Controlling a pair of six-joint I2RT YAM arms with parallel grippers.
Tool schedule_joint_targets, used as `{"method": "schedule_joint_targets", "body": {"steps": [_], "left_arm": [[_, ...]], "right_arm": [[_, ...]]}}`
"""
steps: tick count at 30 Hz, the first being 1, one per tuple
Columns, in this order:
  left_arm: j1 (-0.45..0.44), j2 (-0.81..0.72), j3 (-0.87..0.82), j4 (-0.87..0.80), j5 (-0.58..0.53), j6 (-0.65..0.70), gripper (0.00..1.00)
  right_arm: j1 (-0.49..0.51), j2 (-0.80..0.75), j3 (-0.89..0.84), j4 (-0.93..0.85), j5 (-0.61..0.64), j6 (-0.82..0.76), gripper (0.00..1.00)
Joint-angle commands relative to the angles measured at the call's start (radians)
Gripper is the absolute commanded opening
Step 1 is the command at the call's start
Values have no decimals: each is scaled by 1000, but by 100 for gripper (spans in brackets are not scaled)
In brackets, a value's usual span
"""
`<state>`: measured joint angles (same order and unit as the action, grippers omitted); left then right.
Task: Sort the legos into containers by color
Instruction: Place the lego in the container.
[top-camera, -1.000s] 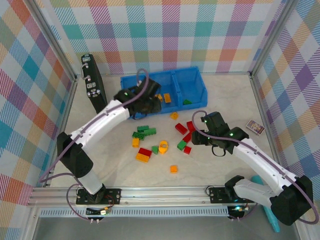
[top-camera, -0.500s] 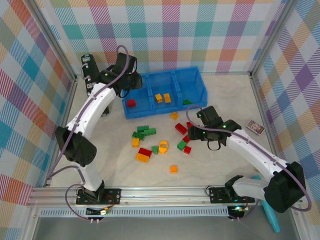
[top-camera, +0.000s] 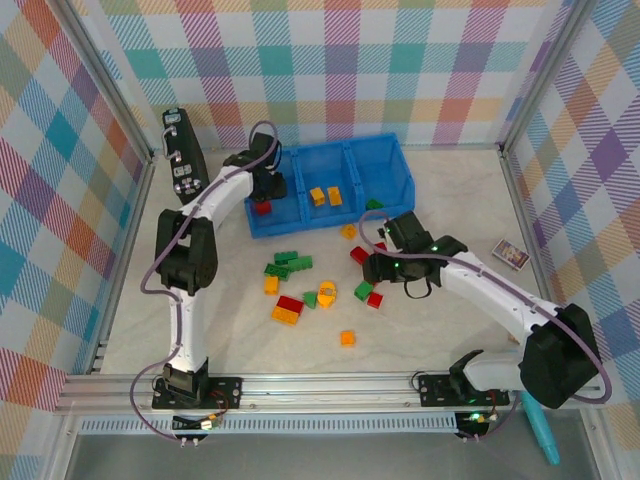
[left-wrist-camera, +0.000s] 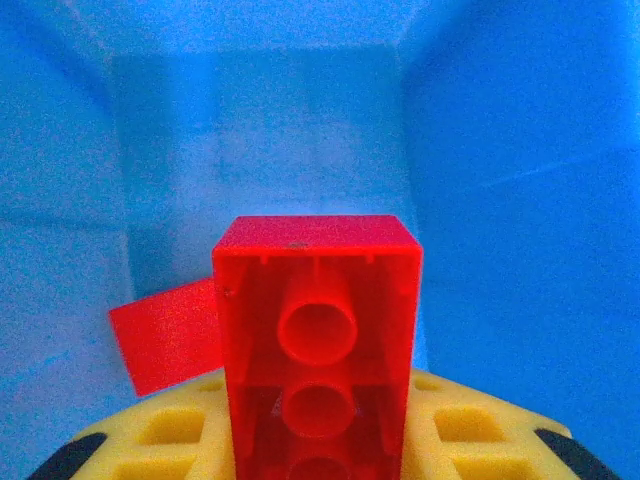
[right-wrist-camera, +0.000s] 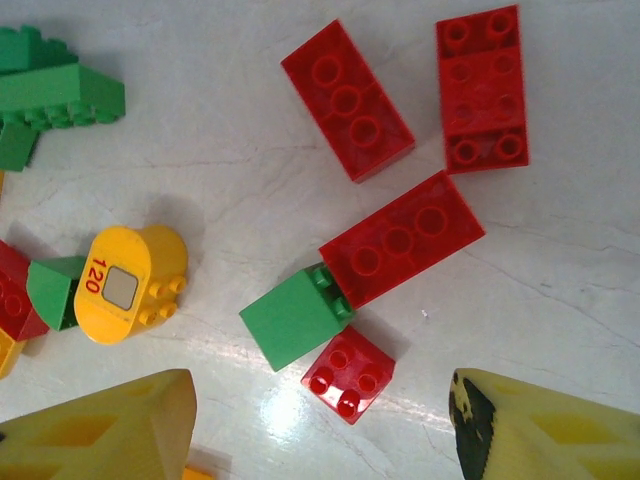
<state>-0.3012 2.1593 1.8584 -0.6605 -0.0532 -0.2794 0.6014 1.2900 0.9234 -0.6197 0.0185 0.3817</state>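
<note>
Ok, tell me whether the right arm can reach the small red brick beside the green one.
Probably yes: its open jaws hang just above the red brick, with nothing covering it.

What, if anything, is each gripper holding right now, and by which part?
The left gripper holds a red brick by its near end, hollow underside facing the wrist camera, inside the blue bin. The right gripper is open and holds nothing.
</note>
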Motion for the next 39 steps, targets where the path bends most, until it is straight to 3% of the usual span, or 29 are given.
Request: {"method": "schedule_joint_targets", "body": {"steps": [1, 4, 11, 26, 32, 36, 39], "left_arm": [[8, 34, 55, 34, 34, 3, 28], [10, 57, 55, 53, 42, 12, 35], [13, -6, 32, 81, 48, 20, 65], [13, -282, -15, -36, 71, 87, 69], [13, -453, -141, -43, 94, 119, 75], [13, -534, -172, -85, 87, 149, 78], [13, -576, -173, -124, 64, 167, 79]], "right_arm": [[31, 17, -3, 21, 32, 14, 69], [67, 11, 2, 14, 65, 12, 69], [108, 38, 13, 12, 82, -12, 70], [135, 216, 21, 86, 112, -89, 70], [135, 302, 40, 104, 107, -136, 69], [136, 338, 46, 113, 106, -151, 62], [135, 352, 48, 115, 100, -158, 50]]}}
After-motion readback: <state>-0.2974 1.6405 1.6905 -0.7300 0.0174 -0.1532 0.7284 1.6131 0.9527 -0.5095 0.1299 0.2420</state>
